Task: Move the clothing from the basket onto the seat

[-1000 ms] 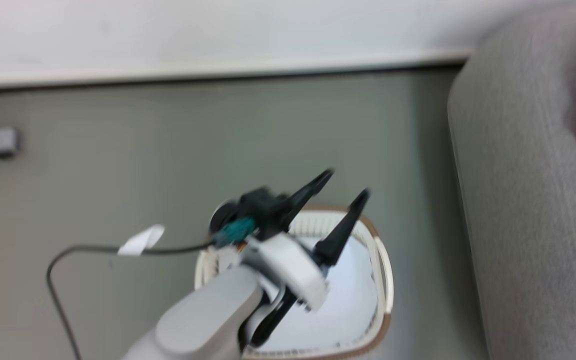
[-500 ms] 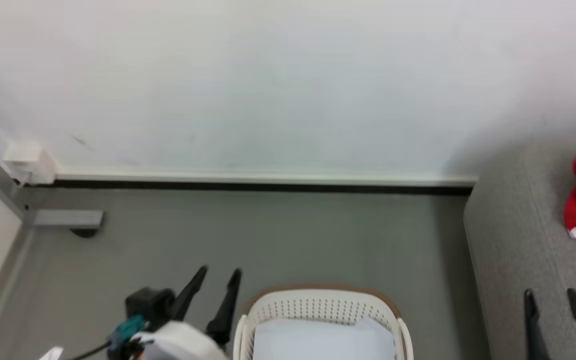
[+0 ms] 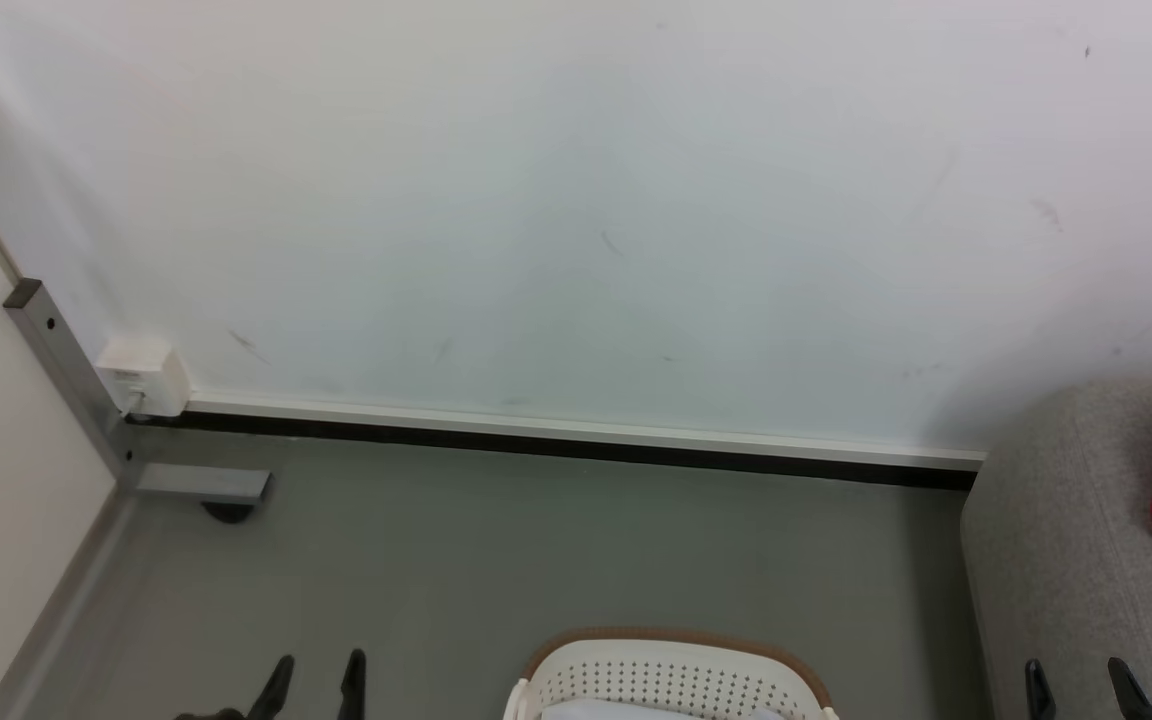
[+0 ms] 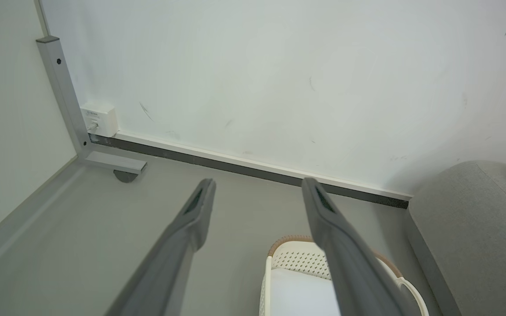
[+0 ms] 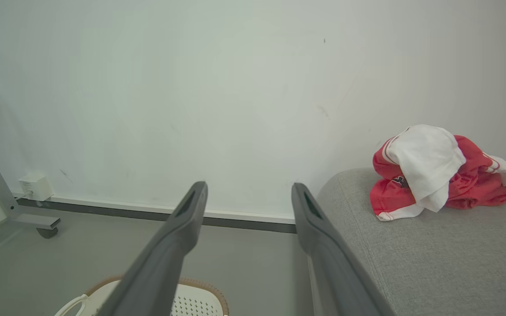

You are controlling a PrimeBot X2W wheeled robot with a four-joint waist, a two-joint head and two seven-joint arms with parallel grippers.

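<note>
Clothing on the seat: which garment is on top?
The white garment, draped across the red garments on the seat. It is the only mostly white piece; those under it are red with white trim.

Room corner: scuffed white wall (image 3: 576, 200) above grey floor (image 3: 536, 560).
Pale skirting (image 3: 576, 432) joins them; grey metal post (image 3: 66, 370) and white box (image 3: 144, 376) at left.

Place: was a plain room, arranged like a home corner.
Signs: grey seat (image 5: 433, 263) bore clothing (image 5: 428, 166); laundry basket (image 3: 671, 680) stood on grey floor (image 3: 536, 560); bare white wall (image 3: 576, 200) and metal frame (image 3: 201, 483) stood behind.
</note>
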